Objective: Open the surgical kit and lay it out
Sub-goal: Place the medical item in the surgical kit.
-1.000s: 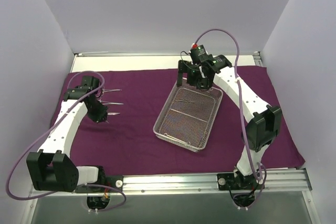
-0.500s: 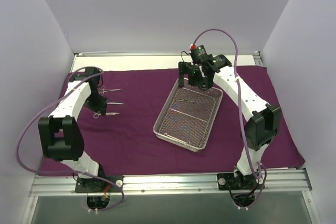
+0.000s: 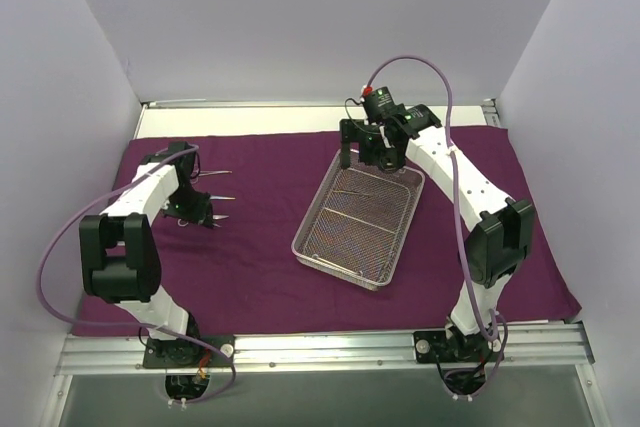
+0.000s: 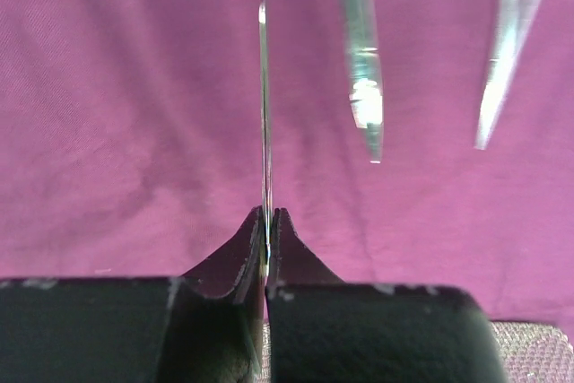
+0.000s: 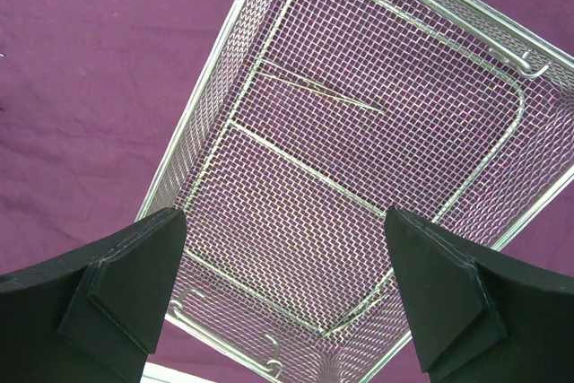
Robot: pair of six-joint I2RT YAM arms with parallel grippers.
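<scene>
The large dark purple cloth wrap (image 3: 260, 277) lies spread over the table, and right of its middle sits the rectangular silver wire-mesh tray (image 3: 335, 265), with one thin silver needle-like instrument (image 5: 314, 91) in its far half. At the left, the left gripper (image 4: 267, 214) is pinched tight on a thin silver metal instrument (image 4: 265, 105) seen edge-on, and two more silver instruments (image 4: 363, 78) lie on the cloth just beyond it. The right gripper (image 5: 281, 213) hangs over the tray's far end, jaws spread wide and holding nothing.

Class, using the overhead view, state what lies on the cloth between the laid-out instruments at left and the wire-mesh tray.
Only bare purple cloth lies between the instruments and the tray. The top external view shows this.
</scene>
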